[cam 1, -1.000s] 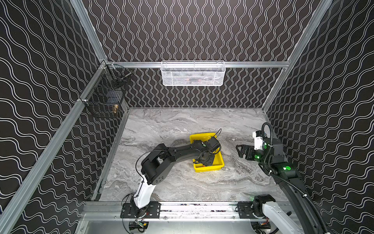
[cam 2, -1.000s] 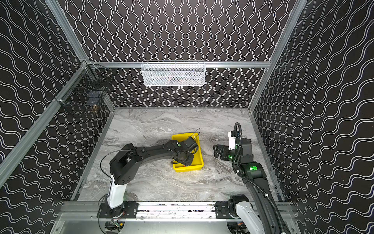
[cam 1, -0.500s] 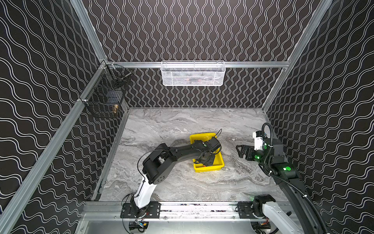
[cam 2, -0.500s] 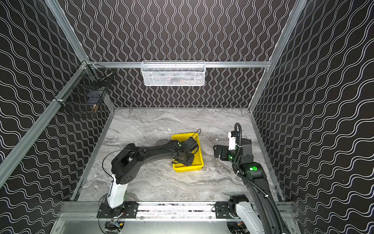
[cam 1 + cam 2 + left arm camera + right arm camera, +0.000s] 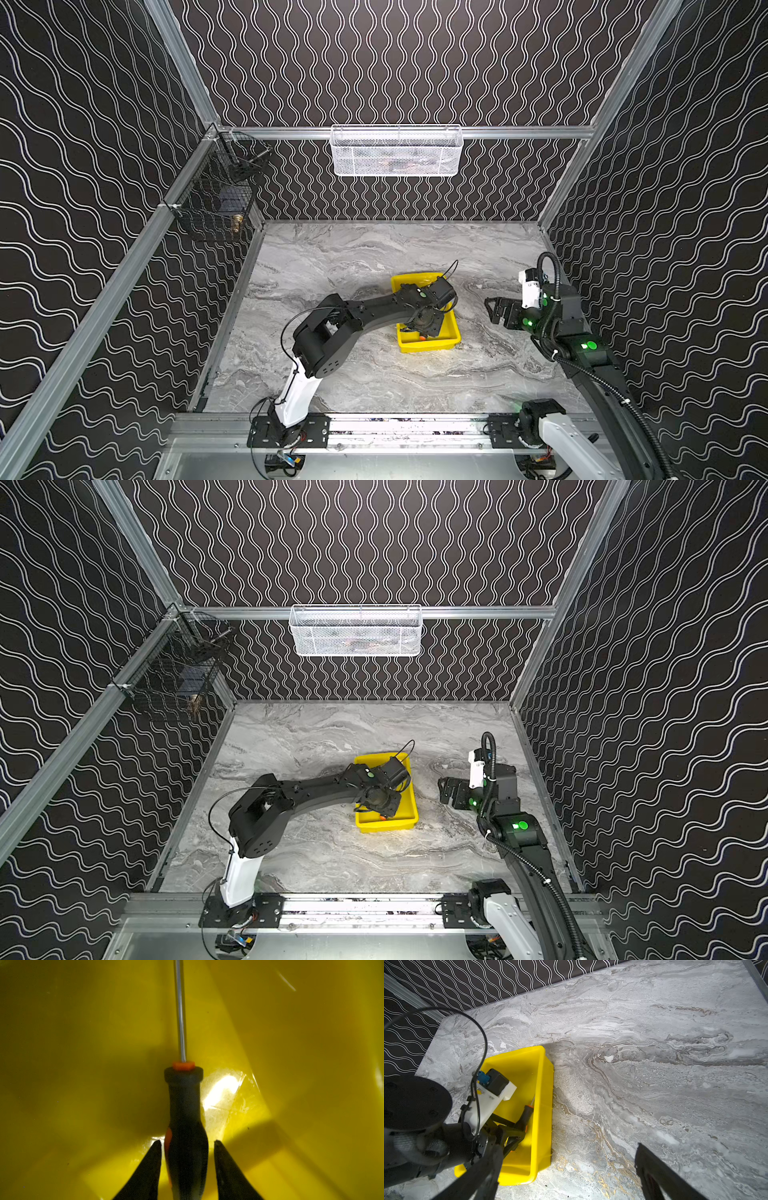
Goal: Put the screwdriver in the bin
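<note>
The screwdriver point(image 5: 185, 1105), black-handled with an orange collar and thin metal shaft, lies inside the yellow bin point(image 5: 83, 1064). My left gripper point(image 5: 187, 1142) is open low in the bin, and yellow shows between each finger and the handle. In both top views the left gripper point(image 5: 422, 330) point(image 5: 376, 808) covers most of the screwdriver, with only an orange bit point(image 5: 422, 338) showing. The right wrist view shows the handle point(image 5: 525, 1114) by the bin's wall point(image 5: 544, 1105). My right gripper point(image 5: 494, 309) point(image 5: 566, 1147) hangs open and empty over the table, right of the bin.
A white mesh basket point(image 5: 397, 151) hangs on the back rail. A black wire basket point(image 5: 216, 195) hangs in the back left corner. Patterned walls close in the grey marbled table point(image 5: 374, 257) on three sides, and a metal rail point(image 5: 395, 428) runs along the front.
My left gripper stays low in the bin and its jaws have parted from the screwdriver handle. The right arm has not moved.
</note>
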Robot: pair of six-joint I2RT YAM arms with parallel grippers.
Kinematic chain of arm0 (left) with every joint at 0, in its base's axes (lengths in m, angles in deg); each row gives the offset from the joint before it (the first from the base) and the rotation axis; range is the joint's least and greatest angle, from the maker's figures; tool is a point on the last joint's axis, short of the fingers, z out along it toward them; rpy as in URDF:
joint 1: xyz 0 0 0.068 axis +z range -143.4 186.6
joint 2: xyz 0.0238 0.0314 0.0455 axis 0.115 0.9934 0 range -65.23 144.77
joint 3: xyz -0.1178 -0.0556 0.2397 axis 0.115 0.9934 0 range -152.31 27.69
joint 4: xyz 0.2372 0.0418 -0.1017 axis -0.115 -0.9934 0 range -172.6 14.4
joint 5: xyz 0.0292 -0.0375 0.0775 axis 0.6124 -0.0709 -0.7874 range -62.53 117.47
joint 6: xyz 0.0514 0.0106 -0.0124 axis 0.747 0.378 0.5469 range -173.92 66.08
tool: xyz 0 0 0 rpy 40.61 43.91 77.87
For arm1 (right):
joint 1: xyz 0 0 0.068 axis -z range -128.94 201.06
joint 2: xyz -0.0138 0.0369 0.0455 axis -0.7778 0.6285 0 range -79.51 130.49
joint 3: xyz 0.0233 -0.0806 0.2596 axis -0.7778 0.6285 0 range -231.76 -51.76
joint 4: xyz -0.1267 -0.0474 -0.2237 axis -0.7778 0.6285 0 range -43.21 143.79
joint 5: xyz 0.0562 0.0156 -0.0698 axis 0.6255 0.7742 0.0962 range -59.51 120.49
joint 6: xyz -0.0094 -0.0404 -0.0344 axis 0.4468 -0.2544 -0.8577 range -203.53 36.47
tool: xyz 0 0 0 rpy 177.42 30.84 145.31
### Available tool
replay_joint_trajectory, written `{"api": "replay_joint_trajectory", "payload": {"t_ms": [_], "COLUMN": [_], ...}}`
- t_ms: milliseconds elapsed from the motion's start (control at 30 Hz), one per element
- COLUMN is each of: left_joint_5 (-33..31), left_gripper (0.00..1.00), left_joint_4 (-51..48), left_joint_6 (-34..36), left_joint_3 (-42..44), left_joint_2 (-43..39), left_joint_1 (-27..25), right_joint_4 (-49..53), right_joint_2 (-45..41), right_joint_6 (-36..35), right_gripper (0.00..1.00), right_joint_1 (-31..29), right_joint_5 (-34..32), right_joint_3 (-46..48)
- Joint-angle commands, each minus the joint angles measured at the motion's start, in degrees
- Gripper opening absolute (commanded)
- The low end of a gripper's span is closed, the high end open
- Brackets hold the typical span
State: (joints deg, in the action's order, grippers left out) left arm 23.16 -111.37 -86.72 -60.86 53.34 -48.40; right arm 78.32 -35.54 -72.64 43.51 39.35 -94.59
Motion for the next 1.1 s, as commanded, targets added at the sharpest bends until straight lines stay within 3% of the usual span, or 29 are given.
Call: {"api": "replay_joint_trajectory", "payload": {"t_ms": [0,233,467,567,833,1067], "left_joint_5": [-1.35,-4.44,-6.92,-7.32,-5.65,-19.08], "left_gripper": [0.47,0.61,0.9,0.98,0.99,0.99], "left_joint_4": [-1.3,-4.17,-5.75,-3.84,0.45,9.25], "left_joint_6": [1.38,3.36,7.04,8.88,13.44,16.15], "left_joint_3": [-0.92,-3.73,-5.85,-3.56,4.94,19.02], "left_joint_2": [-0.44,-2.37,-8.73,-13.35,-26.64,-42.99], "left_joint_1": [0.01,0.23,3.21,6.2,17.41,19.22], "right_joint_4": [-0.61,-0.57,0.02,-0.44,-6.49,-17.45], "right_joint_2": [-0.2,-0.65,-0.03,0.41,6.54,15.28], "right_joint_6": [-0.09,-0.17,-0.74,-0.96,-1.06,2.03], "right_gripper": [0.99,0.99,0.99,0.99,0.99,0.99], "right_joint_1": [-0.05,-0.09,-0.09,-0.08,-0.01,0.55], "right_joint_5": [-0.31,-0.34,-0.68,-0.62,1.89,1.19], "right_joint_3": [0.02,-0.14,-1.09,-1.42,-4.72,-8.48]}}
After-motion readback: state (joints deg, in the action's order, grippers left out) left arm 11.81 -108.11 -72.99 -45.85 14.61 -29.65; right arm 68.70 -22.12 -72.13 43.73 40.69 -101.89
